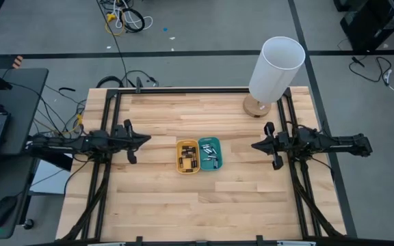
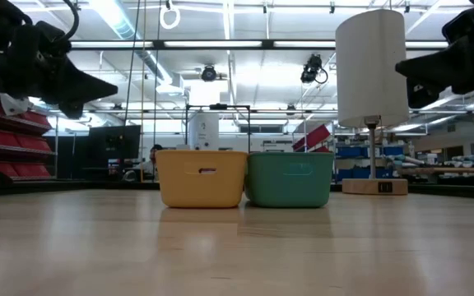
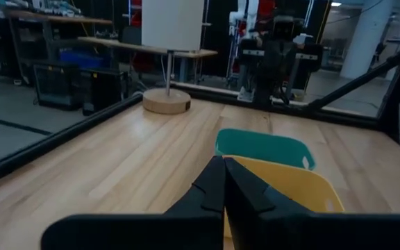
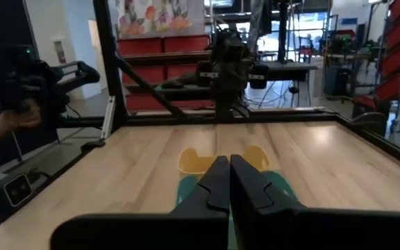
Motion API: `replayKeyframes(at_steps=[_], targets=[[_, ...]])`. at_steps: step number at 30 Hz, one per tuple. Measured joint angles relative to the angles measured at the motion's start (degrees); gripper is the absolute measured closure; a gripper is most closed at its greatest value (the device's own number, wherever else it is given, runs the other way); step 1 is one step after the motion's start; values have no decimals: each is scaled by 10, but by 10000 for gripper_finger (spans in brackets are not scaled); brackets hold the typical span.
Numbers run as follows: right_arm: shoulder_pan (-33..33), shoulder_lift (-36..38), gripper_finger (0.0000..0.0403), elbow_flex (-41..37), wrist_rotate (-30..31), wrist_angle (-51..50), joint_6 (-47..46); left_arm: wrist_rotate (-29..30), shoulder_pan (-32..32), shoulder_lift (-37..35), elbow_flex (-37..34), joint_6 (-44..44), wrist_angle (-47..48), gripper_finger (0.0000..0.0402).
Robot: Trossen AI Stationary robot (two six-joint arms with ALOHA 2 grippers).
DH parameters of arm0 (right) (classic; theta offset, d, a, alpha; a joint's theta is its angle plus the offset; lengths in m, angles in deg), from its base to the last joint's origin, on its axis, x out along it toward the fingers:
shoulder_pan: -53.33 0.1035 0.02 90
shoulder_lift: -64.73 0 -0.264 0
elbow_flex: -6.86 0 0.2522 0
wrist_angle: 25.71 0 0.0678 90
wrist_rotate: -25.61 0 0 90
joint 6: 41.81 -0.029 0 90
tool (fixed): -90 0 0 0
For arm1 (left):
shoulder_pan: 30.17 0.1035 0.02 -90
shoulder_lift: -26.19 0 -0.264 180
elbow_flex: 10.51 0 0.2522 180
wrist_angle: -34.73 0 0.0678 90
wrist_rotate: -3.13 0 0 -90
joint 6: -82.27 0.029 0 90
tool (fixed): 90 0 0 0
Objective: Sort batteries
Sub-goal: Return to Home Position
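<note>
Batteries (image 1: 209,154) lay in yellow tray (image 2: 202,177), teal tray (image 2: 290,178): small, stiff, slick, probably roll; pinch mid-barrel. Left tool (image 1: 147,139), right tool (image 1: 254,145) closed, empty.

The batteries (image 1: 209,154) are too small to count.

Trays: we see the yellow tray (image 1: 178,156) touching the teal tray (image 1: 219,154).
Contents: we find batteries (image 1: 209,154) inside both.
Arms: left gripper (image 1: 146,140) and right gripper (image 1: 255,145) flank them.
</note>
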Motion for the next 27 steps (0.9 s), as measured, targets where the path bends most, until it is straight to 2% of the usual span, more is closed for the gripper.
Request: replayKeyframes(at_steps=[6, 16, 27], targets=[[-4, 0, 403, 0, 19, -1, 5, 0, 0, 16, 0, -9, 0, 391], [-4, -4, 401, 0, 17, -3, -23, 6, 0, 16, 0, -34, -1, 390], [-4, -5, 396, 0, 15, 1, -24, 10, 0, 16, 0, -33, -53, 389]])
